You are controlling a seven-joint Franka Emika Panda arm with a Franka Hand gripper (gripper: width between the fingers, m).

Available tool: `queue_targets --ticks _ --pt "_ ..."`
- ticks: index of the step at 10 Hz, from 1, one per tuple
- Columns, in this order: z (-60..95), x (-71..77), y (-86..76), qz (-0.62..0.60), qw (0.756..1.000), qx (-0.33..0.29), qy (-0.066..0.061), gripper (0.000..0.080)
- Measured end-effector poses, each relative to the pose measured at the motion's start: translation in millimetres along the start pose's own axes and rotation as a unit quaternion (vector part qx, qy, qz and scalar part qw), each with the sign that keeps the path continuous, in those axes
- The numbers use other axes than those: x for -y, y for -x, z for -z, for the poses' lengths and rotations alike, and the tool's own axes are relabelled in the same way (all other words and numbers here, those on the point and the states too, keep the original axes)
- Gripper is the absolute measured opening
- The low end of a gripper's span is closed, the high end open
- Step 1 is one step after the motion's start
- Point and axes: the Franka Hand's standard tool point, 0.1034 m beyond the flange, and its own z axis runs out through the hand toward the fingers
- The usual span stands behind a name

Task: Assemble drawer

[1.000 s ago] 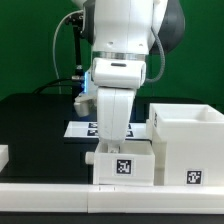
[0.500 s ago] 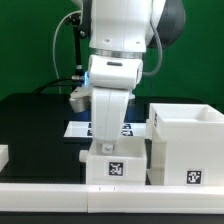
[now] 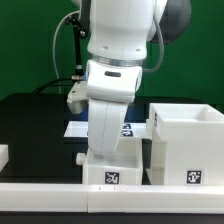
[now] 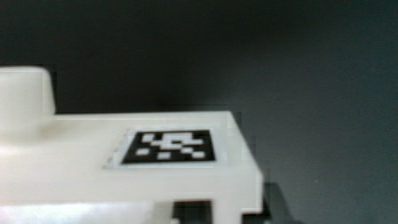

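A small white drawer tray (image 3: 110,172) with a square tag on its front stands on the black table near the front wall. My gripper (image 3: 108,150) reaches down into it and is shut on its wall; the fingertips are hidden by the tray. The large boxy drawer housing (image 3: 186,145) stands just to the exterior view's right of the tray, close beside it. In the wrist view the tray (image 4: 107,175) takes up the lower left, with its tag (image 4: 173,146), a round knob (image 4: 22,95) and one dark finger (image 4: 270,205) at its edge.
The marker board (image 3: 76,128) lies behind the arm on the black table. A low white wall (image 3: 50,196) runs along the front. A small white part (image 3: 3,155) sits at the exterior view's left edge.
The arm has leaned over and carried the tray a little toward the exterior view's left and the front wall. The housing has not moved.
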Motion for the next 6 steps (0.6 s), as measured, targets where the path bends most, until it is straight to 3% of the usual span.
queue_targets --ticks 2,6 --pt "1.4 -3.2 -12.6 0.009 1.000 -0.007 0.015 0.0041" --pt "-6.7 -0.6 -14.8 0.023 1.000 -0.001 0.011 0.0041"
